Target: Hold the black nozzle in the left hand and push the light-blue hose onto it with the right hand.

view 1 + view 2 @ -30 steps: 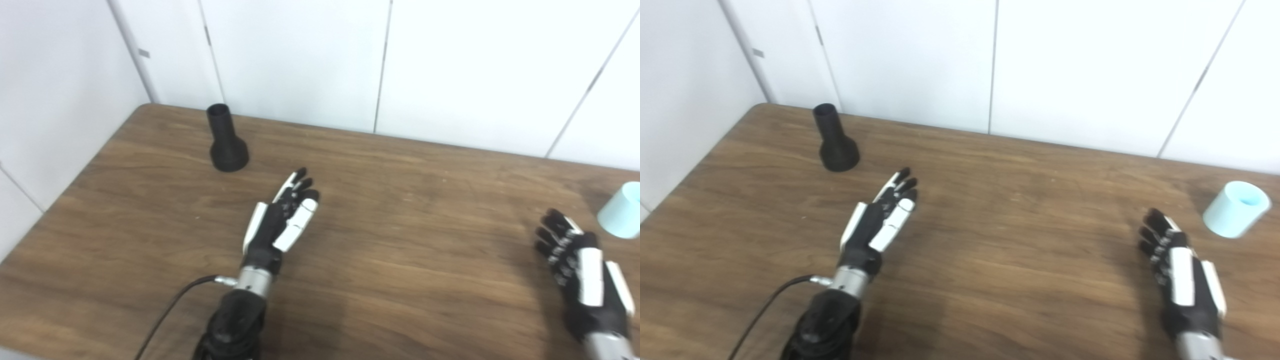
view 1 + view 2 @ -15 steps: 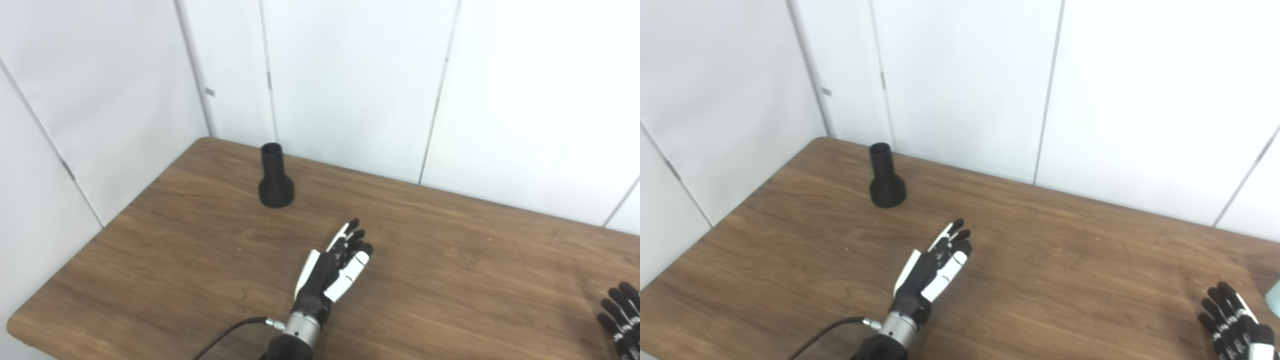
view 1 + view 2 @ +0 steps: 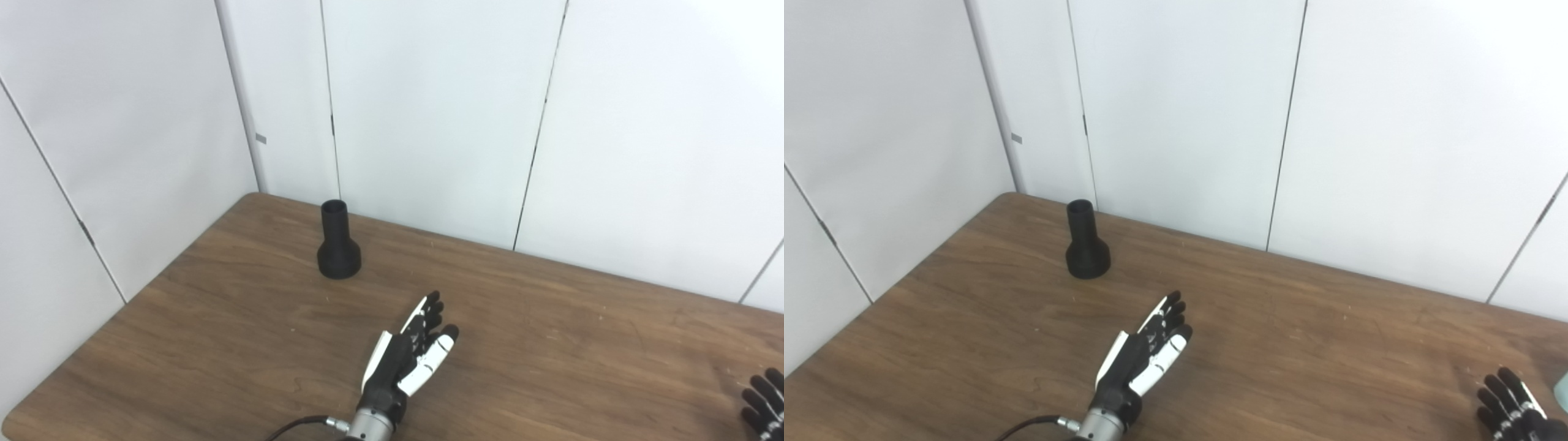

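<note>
Two hands: you have both in view above the tabletop (image 3: 233,318), and neither one holds anything.
Left hand: your left hand (image 3: 409,355) sits over the middle of the tabletop toward its near edge, edge-on, fingers straight and lying close side by side, thumb set a little apart from them. It touches no object.
Right hand: your right hand (image 3: 1513,407) shows only at the near right corner of the tabletop, cut off by the frame. The fingers (image 3: 1496,387) that show are extended and fanned apart.
Black nozzle: your black nozzle (image 3: 337,243) stands upright near the far left corner of the tabletop, wide flared base down, narrow open neck up. It stands well apart from the left hand, farther back and to that hand's left.
Light-blue hose: you can see only a pale blue sliver (image 3: 1563,391) at the right border of the right eye view, just beside the right hand. Its shape and posture cannot be told from so little.
Cable: your left wrist carries a black cable (image 3: 1026,426) running off the near edge.
Wall: white panels (image 3: 429,110) stand behind the far and left edges of the tabletop.
</note>
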Tool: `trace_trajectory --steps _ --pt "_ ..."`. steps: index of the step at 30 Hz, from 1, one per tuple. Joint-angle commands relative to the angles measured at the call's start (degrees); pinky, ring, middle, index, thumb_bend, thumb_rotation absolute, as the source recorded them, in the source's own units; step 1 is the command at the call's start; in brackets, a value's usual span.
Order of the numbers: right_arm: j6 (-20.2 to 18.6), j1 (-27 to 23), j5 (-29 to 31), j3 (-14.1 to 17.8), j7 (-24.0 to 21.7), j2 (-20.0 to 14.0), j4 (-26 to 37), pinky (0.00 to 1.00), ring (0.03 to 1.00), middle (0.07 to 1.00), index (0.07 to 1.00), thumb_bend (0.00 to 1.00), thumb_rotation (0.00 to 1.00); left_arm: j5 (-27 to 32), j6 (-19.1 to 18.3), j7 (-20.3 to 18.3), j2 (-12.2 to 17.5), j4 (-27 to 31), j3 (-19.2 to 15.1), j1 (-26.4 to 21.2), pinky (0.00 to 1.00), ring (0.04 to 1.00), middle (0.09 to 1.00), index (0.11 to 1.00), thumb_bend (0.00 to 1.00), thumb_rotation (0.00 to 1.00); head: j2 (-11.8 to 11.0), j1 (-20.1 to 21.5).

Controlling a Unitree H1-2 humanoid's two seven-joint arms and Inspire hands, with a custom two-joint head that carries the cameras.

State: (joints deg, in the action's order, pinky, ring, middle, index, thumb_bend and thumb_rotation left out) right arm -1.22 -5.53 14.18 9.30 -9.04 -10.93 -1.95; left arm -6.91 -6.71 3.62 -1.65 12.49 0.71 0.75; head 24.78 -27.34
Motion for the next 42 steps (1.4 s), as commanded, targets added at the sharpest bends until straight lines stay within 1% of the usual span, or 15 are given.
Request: trace_trajectory --steps 1,4,6,9,11,14,18,22,25,29,31,34,36,39,42 --pt "0.29 -0.08 0.34 0.56 0.18 -0.43 0.07 0.91 0.912 0.906 0.913 0.49 1.00 -3.37 -0.80 1.54 0.68 4.29 -0.44 -0.99 0.87 0.916 0.923 0.908 0.59 0.38 0.08 0.05" --pt "-0.33 0.43 0.82 0.68 0.27 -0.33 0.96 0.90 0.907 0.901 0.908 0.50 1.00 -8.47 -3.54 2.93 2.10 7.96 -1.60 -0.59 0.84 0.889 0.892 0.882 0.70 0.25 0.23 0.60" --pt "-0.48 0.70 0.84 0.65 0.38 -0.24 1.27 0.90 0.904 0.898 0.906 0.50 1.00 -10.28 -4.23 3.49 3.11 9.10 -2.66 -0.56 0.83 0.878 0.878 0.873 0.73 0.21 0.30 0.88" --pt "-0.31 1.01 0.42 0.41 0.58 -0.06 1.37 0.89 0.897 0.892 0.901 0.52 0.99 -10.47 -5.73 3.89 5.33 10.34 -6.26 -1.51 0.84 0.864 0.869 0.866 0.78 0.12 0.43 1.12" --pt "-0.17 1.13 0.16 0.25 0.64 -0.04 1.31 0.88 0.894 0.890 0.899 0.52 0.98 -10.29 -7.11 3.62 6.94 11.52 -8.42 -2.24 0.84 0.861 0.863 0.864 0.79 0.10 0.53 1.12" --pt "0.04 1.22 0.03 0.17 0.55 -0.20 0.94 0.88 0.890 0.888 0.895 0.52 0.97 -10.97 -9.12 3.15 9.72 13.75 -11.03 -3.18 0.85 0.871 0.873 0.866 0.79 0.12 0.62 0.91" --pt "0.08 1.33 0.23 0.12 0.34 -0.33 0.67 0.88 0.888 0.889 0.888 0.52 0.97 -13.59 -11.14 3.18 12.39 15.27 -12.30 -3.93 0.85 0.880 0.877 0.869 0.76 0.15 0.95 0.87" --pt "0.26 1.41 0.25 0.03 0.07 -0.51 0.27 0.87 0.888 0.889 0.885 0.52 0.96 -12.12 -11.16 3.01 15.77 12.42 -15.66 -5.14 0.87 0.889 0.890 0.879 0.77 0.18 1.11 0.87" --pt "0.41 1.39 0.36 0.06 -0.05 -0.52 -0.13 0.87 0.887 0.888 0.884 0.53 0.96 -11.43 -11.12 2.50 18.65 9.67 -17.99 -6.03 0.88 0.899 0.901 0.887 0.80 0.25 1.11 0.75" --pt "0.93 1.11 0.06 -0.10 -0.08 -0.38 -1.03 0.86 0.884 0.885 0.881 0.53 0.95 -11.24 -12.18 2.28 21.91 6.78 -19.34 -8.14 0.87 0.908 0.903 0.889 0.81 0.27 1.14 0.58" --pt "1.17 0.95 -0.07 -0.17 -0.06 -0.40 -1.42 0.86 0.882 0.885 0.880 0.54 0.94 -11.98 -12.88 2.21 23.50 4.87 -19.15 -9.44 0.88 0.920 0.906 0.889 0.81 0.26 1.11 0.56" --pt "1.46 0.68 -0.24 -0.21 -0.08 -0.53 -1.95 0.85 0.877 0.883 0.876 0.55 0.94 -17.06 -14.28 0.77 28.28 -0.88 -15.41 -12.55 0.91 0.926 0.906 0.885 0.84 0.30 1.07 0.66" --pt "1.64 0.68 -0.23 -0.21 -0.12 -0.53 -2.06 0.85 0.871 0.881 0.874 0.56 0.93 -20.44 -13.26 -0.10 31.78 -4.69 -12.28 -13.57 0.92 0.926 0.905 0.887 0.87 0.34 1.11 0.84" --pt "1.99 0.62 -0.25 -0.32 -0.25 -0.49 -2.40 0.83 0.864 0.871 0.868 0.57 0.92 -24.22 -12.45 -0.79 35.64 -9.39 -7.97 -15.29 0.98 0.939 0.913 0.896 0.88 0.34 1.15 0.94" --pt "2.38 0.58 -0.31 -0.41 -0.39 -0.47 -2.84 0.81 0.854 0.858 0.863 0.59 0.91 -25.46 -11.03 -1.69 37.88 -14.12 -4.90 -17.57 1.00 0.974 0.933 0.913 0.91 0.37 1.12 0.94"
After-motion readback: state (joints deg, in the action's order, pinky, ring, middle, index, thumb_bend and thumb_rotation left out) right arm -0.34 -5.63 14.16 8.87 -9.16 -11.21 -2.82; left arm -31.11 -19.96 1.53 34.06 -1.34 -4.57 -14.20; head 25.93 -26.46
